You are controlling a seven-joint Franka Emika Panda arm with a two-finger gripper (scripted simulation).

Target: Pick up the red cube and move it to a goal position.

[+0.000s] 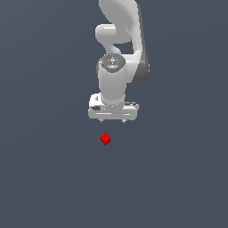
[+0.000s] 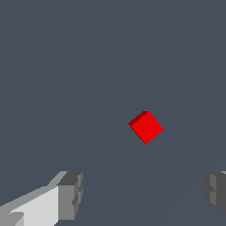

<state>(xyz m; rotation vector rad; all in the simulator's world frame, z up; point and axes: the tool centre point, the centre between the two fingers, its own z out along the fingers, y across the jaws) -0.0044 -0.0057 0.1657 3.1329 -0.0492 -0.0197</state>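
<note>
The red cube (image 1: pixel 105 139) is a tiny bright block lying on the flat grey surface, turned at an angle. In the wrist view the red cube (image 2: pixel 146 127) shows beyond the fingers, apart from both. My white gripper (image 1: pixel 112 120) hangs above the surface just behind the cube in the exterior view, pointing down. Its two grey fingertips (image 2: pixel 70 194) stand wide apart, so the gripper (image 2: pixel 143 194) is open with nothing between them.
The white arm (image 1: pixel 118 53) rises behind the gripper toward the exterior view's top. The plain dark grey floor (image 1: pixel 44 178) stretches all around with no other objects in sight.
</note>
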